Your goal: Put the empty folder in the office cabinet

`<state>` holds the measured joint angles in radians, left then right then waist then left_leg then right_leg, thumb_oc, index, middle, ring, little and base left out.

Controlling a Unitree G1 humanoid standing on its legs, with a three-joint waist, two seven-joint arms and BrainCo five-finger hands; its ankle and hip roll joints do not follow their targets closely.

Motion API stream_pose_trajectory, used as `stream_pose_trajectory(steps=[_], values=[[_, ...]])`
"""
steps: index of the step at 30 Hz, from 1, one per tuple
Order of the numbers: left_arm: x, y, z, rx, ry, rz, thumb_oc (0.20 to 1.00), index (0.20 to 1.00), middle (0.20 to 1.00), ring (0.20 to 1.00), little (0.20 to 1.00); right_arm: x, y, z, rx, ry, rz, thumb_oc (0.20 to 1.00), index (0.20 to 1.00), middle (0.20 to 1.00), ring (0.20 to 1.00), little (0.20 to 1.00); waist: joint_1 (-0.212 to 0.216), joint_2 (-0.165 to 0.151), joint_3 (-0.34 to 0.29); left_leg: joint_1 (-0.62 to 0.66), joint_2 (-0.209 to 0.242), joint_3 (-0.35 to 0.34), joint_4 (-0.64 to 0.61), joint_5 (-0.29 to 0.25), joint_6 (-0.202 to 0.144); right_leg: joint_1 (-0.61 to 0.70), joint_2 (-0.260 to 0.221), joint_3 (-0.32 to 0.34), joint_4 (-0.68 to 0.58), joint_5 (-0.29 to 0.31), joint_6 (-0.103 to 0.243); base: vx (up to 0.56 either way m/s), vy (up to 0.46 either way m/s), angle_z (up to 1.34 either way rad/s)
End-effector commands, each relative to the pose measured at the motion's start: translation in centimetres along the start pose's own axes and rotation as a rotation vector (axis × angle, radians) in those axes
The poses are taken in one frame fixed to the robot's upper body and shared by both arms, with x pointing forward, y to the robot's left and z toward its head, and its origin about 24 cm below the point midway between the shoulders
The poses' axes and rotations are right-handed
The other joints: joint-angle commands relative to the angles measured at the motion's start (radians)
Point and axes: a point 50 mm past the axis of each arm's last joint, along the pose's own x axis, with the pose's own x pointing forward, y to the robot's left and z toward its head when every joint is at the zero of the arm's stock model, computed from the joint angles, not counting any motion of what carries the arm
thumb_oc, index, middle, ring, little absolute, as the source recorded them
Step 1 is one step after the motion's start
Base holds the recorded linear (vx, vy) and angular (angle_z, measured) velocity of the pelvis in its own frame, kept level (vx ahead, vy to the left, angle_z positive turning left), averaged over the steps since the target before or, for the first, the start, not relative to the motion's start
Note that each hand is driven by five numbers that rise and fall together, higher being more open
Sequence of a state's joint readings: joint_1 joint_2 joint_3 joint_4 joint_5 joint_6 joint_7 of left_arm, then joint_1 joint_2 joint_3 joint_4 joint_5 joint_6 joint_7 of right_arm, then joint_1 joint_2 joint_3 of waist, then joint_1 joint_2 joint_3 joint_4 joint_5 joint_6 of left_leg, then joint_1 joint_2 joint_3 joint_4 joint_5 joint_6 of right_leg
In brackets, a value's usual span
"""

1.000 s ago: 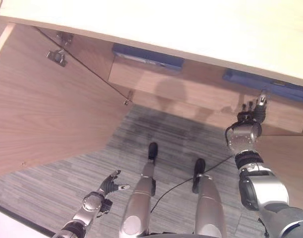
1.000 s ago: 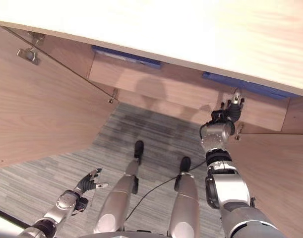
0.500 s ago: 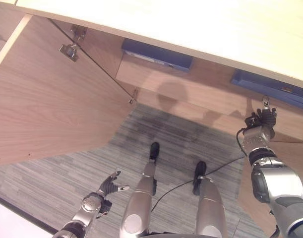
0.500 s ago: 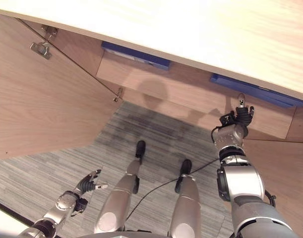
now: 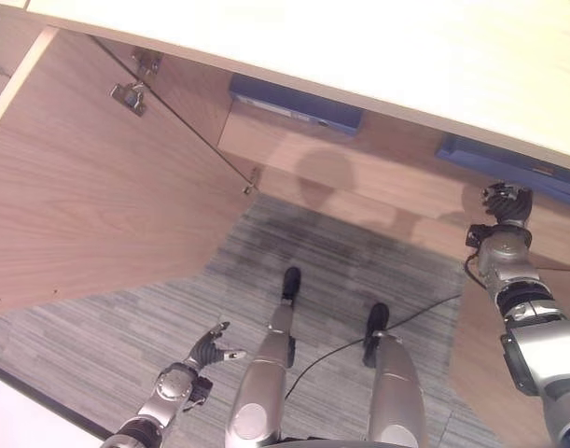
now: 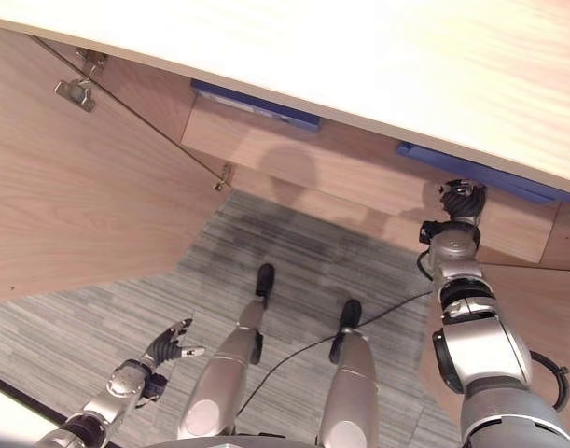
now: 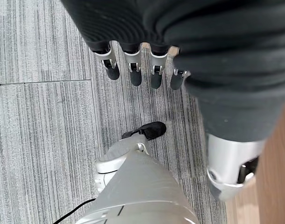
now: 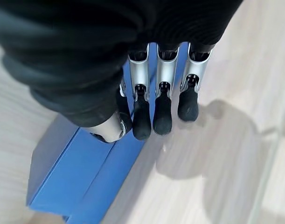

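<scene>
My left hand (image 5: pixel 193 359) hangs low over the grey carpet (image 5: pixel 98 341), fingers loosely spread and holding nothing. Beside it stands the open cabinet door (image 5: pixel 89 187), swung wide on its hinges. Inside the office cabinet (image 6: pixel 294 154), one blue folder (image 5: pixel 297 104) lies on the shelf, partly hidden under the cabinet top (image 5: pixel 359 42). Further right, my right hand (image 6: pixel 457 207) reaches up to the second blue folder (image 8: pixel 77 168); my fingers (image 8: pixel 162 109) are curled in toward the thumb, their tips just over its edge, pinching nothing.
</scene>
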<state>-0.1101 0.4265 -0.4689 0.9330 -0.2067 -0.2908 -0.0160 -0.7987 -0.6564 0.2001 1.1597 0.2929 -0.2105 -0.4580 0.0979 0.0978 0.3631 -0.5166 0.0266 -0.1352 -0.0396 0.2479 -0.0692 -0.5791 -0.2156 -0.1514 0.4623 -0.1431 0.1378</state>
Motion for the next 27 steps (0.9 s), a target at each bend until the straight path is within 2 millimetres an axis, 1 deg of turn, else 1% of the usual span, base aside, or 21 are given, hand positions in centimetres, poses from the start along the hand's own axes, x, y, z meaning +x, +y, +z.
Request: stream_pose_trajectory(steps=[1, 8, 11, 12, 13, 16, 17, 18, 19, 20, 21, 22, 23, 24, 25, 26, 27], values=[[-0.3, -0.6, -0.3, 0.014, -0.017, -0.008, 1.000, 1.000, 1.000, 1.000, 1.000, 0.9, -2.0, 1.3, -0.099, -0.087, -0.047, 0.200, 0.200, 0.200, 0.200, 0.200, 0.015, -0.007, 0.002, 0.033, 0.068, -0.011, 0.046, -0.149, -0.063, 0.046, -0.050, 0.010, -0.171, 0.129, 0.084, 0.00, 0.000, 0.00], [-0.3, -0.9, -0.2, -0.005, -0.024, -0.015, 1.000, 1.000, 1.000, 1.000, 1.000, 1.2, -2.5, 1.5, -0.171, -0.093, -0.047, 0.200, 0.200, 0.200, 0.200, 0.200, 0.015, 0.000, 0.003, 0.028, 0.069, -0.010, 0.048, -0.148, -0.062, 0.036, -0.049, 0.013, -0.166, 0.128, 0.082, 0.00, 0.002, -0.01], [-0.3, -0.8, -0.2, 0.001, -0.028, -0.017, 1.000, 1.000, 1.000, 1.000, 1.000, 1.4, -2.9, 1.5, -0.183, -0.088, -0.054, 0.200, 0.200, 0.200, 0.200, 0.200, 0.016, 0.003, 0.005, 0.025, 0.068, -0.011, 0.050, -0.148, -0.062, 0.032, -0.050, 0.013, -0.163, 0.127, 0.082, 0.00, 0.000, 0.00], [-0.3, -0.8, -0.2, -0.004, -0.026, -0.017, 1.000, 1.000, 1.000, 1.000, 1.000, 1.5, -3.0, 1.6, -0.189, -0.086, -0.056, 0.200, 0.200, 0.200, 0.200, 0.200, 0.016, 0.004, 0.008, 0.027, 0.067, -0.012, 0.051, -0.153, -0.062, 0.029, -0.051, 0.016, -0.150, 0.117, 0.081, 0.00, 0.000, 0.00], [-0.3, -0.8, -0.2, -0.004, -0.026, -0.018, 1.000, 1.000, 1.000, 1.000, 1.000, 1.6, -3.2, 1.6, -0.194, -0.083, -0.059, 0.200, 0.200, 0.200, 0.200, 0.200, 0.018, 0.006, 0.007, 0.021, 0.068, -0.013, 0.051, -0.148, -0.062, 0.025, -0.050, 0.015, -0.157, 0.125, 0.082, 0.00, 0.000, 0.00], [-0.3, -0.7, 0.1, 0.000, -0.038, -0.022, 1.000, 1.000, 1.000, 1.000, 1.000, 1.8, -3.7, 1.5, -0.204, -0.068, -0.069, 0.200, 0.200, 0.200, 0.200, 0.200, 0.021, 0.011, 0.011, 0.015, 0.066, -0.016, 0.053, -0.147, -0.063, 0.017, -0.052, 0.015, -0.147, 0.122, 0.082, 0.00, 0.000, 0.00], [-0.3, -0.6, 0.2, 0.001, -0.044, -0.024, 1.000, 1.000, 1.000, 1.000, 1.000, 1.9, -4.1, 1.6, -0.206, -0.066, -0.077, 0.200, 0.200, 0.200, 0.200, 0.200, 0.023, 0.014, 0.013, 0.013, 0.065, -0.017, 0.053, -0.146, -0.063, 0.014, -0.052, 0.015, -0.145, 0.121, 0.082, 0.00, 0.000, 0.00], [-0.3, -0.4, 0.4, 0.007, -0.057, -0.028, 1.000, 1.000, 1.000, 1.000, 1.000, 2.3, -4.9, 2.0, -0.211, -0.062, -0.096, 0.200, 0.200, 0.200, 0.200, 0.200, 0.027, 0.022, 0.024, 0.008, 0.063, -0.018, 0.054, -0.148, -0.065, 0.005, -0.055, 0.014, -0.133, 0.112, 0.083, 0.00, 0.000, 0.00], [-0.3, -0.4, 0.5, 0.006, -0.057, -0.028, 1.000, 1.000, 1.000, 1.000, 1.000, 2.3, -4.9, 2.1, -0.211, -0.062, -0.096, 0.200, 0.200, 0.200, 0.200, 0.200, 0.026, 0.022, 0.024, 0.008, 0.063, -0.018, 0.054, -0.148, -0.065, 0.004, -0.055, 0.014, -0.132, 0.111, 0.083, -0.02, -0.030, 0.04], [-0.3, -0.5, 0.8, 0.022, -0.074, -0.046, 1.000, 1.000, 1.000, 1.000, 1.000, 2.7, -5.9, 2.3, -0.227, -0.052, -0.124, 0.200, 0.200, 0.200, 0.200, 0.200, 0.034, 0.033, 0.033, -0.003, 0.060, -0.018, 0.054, -0.145, -0.066, -0.007, -0.059, 0.012, -0.125, 0.110, 0.084, -0.03, -0.008, 0.05], [-0.4, -0.4, 1.0, 0.024, -0.088, -0.055, 1.000, 1.000, 1.000, 1.000, 1.000, 2.9, -6.6, 2.6, -0.236, -0.049, -0.137, 0.200, 0.200, 0.200, 0.200, 0.200, 0.037, 0.040, 0.037, -0.009, 0.058, -0.018, 0.054, -0.142, -0.067, -0.014, -0.061, 0.013, -0.121, 0.109, 0.085, -0.03, -0.011, 0.04], [-0.4, -0.4, 1.2, 0.026, -0.096, -0.062, 1.000, 1.000, 1.000, 1.000, 1.000, 3.0, -6.9, 2.7, -0.243, -0.042, -0.144, 0.200, 0.200, 0.200, 0.200, 0.200, 0.038, 0.047, 0.041, -0.015, 0.057, -0.017, 0.053, -0.139, -0.068, -0.023, -0.063, 0.012, -0.119, 0.109, 0.086, -0.02, 0.000, 0.07], [-0.4, -0.4, 1.2, 0.026, -0.096, -0.063, 1.000, 1.000, 1.000, 1.000, 1.000, 3.0, -7.0, 2.7, -0.243, -0.043, -0.144, 0.200, 0.200, 0.200, 0.200, 0.200, 0.038, 0.047, 0.041, -0.016, 0.057, -0.017, 0.053, -0.139, -0.068, -0.023, -0.063, 0.012, -0.118, 0.109, 0.086, -0.02, 0.001, 0.07], [-0.5, -0.3, 1.4, 0.031, -0.109, -0.075, 1.000, 1.000, 1.000, 1.000, 1.000, 3.3, -8.2, 3.0, -0.256, -0.032, -0.172, 0.200, 0.200, 0.200, 0.200, 0.200, 0.045, 0.060, 0.044, -0.029, 0.055, -0.014, 0.051, -0.133, -0.069, -0.040, -0.067, 0.013, -0.115, 0.111, 0.089, -0.02, 0.009, 0.05], [-0.5, -0.3, 1.4, 0.038, -0.114, -0.081, 1.000, 1.000, 1.000, 1.000, 1.000, 3.4, -8.7, 3.2, -0.260, -0.033, -0.183, 0.200, 0.200, 0.200, 0.200, 0.200, 0.047, 0.066, 0.046, -0.036, 0.054, -0.012, 0.050, -0.131, -0.069, -0.052, -0.068, 0.016, -0.112, 0.111, 0.090, 0.00, 0.000, 0.00], [-0.6, -0.4, 1.6, 0.039, -0.120, -0.095, 1.000, 1.000, 1.000, 1.000, 1.000, 3.6, -9.6, 3.3, -0.260, -0.019, -0.207, 0.200, 0.200, 0.200, 0.200, 0.200, 0.052, 0.077, 0.047, -0.045, 0.052, -0.010, 0.048, -0.129, -0.069, -0.065, -0.071, 0.019, -0.107, 0.110, 0.092, 0.00, 0.000, 0.00], [-0.6, -0.4, 1.6, 0.039, -0.120, -0.096, 1.000, 1.000, 1.000, 1.000, 1.000, 3.6, -9.6, 3.3, -0.260, -0.020, -0.207, 0.200, 0.200, 0.200, 0.200, 0.200, 0.053, 0.077, 0.046, -0.046, 0.052, -0.010, 0.048, -0.129, -0.069, -0.067, -0.071, 0.020, -0.107, 0.110, 0.092, 0.00, 0.000, 0.00]])
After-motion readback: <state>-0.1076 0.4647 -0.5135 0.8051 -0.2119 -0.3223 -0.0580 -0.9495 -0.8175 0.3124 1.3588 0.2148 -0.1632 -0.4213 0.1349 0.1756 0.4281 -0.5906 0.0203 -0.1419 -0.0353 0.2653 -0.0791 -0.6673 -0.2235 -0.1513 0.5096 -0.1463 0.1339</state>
